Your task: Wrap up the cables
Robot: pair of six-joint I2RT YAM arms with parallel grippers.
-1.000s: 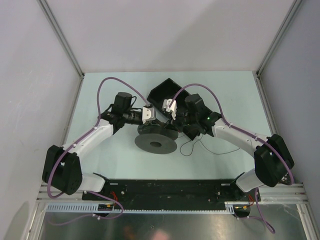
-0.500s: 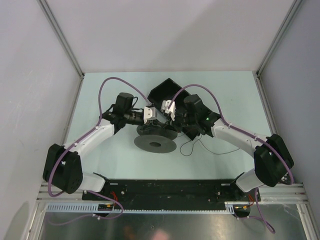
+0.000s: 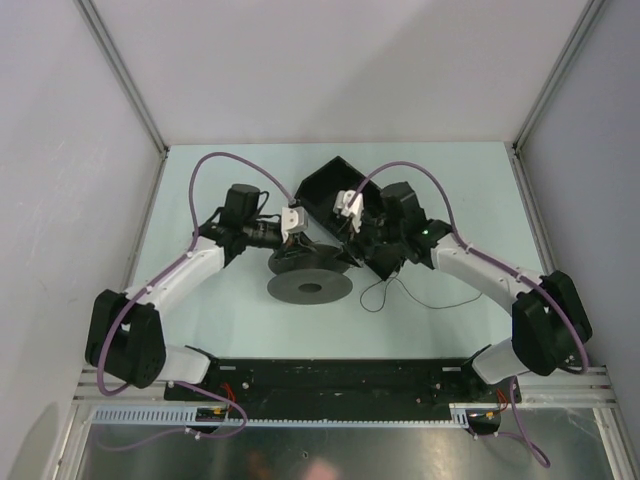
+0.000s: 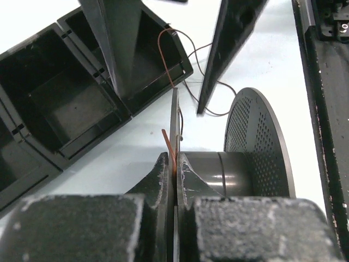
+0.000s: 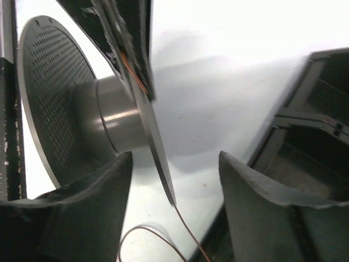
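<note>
The pale desk [image 3: 480,190] carries a dark flanged spool [image 3: 310,288] nearest the arm bases. The thin cables [image 4: 165,61] loop on the desk just right of it. Beyond, the left tool [image 4: 174,164] is pinched together on what seems a coppery stretch of the cables. The right tool [image 5: 174,158] stands apart, holding nothing. Farthest we see a black divided bin [image 3: 325,180].

Inspection finding: no legible text, label, brand, number or sign in any view. In the left wrist view, a few pale marks [image 4: 340,30] sit on the black base plate [image 4: 327,120] at the far right edge, too small and cropped to read.
</note>
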